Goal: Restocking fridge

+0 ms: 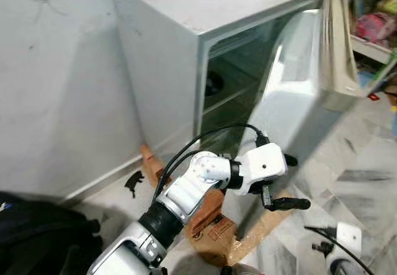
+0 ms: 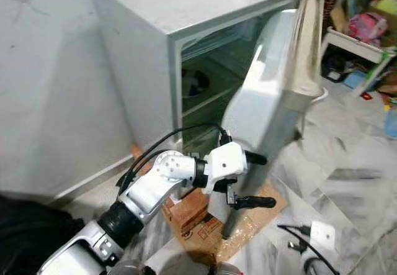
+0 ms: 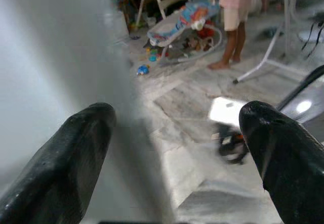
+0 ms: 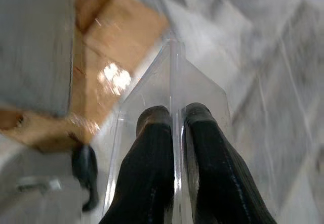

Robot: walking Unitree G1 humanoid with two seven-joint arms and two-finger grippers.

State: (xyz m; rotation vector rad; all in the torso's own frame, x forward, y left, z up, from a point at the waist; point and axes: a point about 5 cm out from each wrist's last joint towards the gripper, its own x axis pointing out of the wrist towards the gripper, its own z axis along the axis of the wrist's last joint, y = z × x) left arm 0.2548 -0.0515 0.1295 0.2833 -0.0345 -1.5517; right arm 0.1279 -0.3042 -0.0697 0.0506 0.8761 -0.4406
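— Between the left gripper's two black fingers, what stood?

— Nothing was held. They were spread wide apart, one just by the lower edge of the fridge door, the other lower and free over the floor. From the left wrist, the pale door face ran along beside one finger, and past the other finger a person's bare legs stood far off near a bouncer seat.

— And the fridge?

— The fridge stood beyond the fingers with its door swung partly open, and dark shelves showed in the gap. Flattened cardboard lay on the floor under the wrist, by the cabinet's base.

— The right gripper?

— Its fingers were pressed together on the thin wall of a clear plastic container, one on each side of the wall. Beyond the fingertips lay more cardboard and marble floor. I could not tell what the container held.
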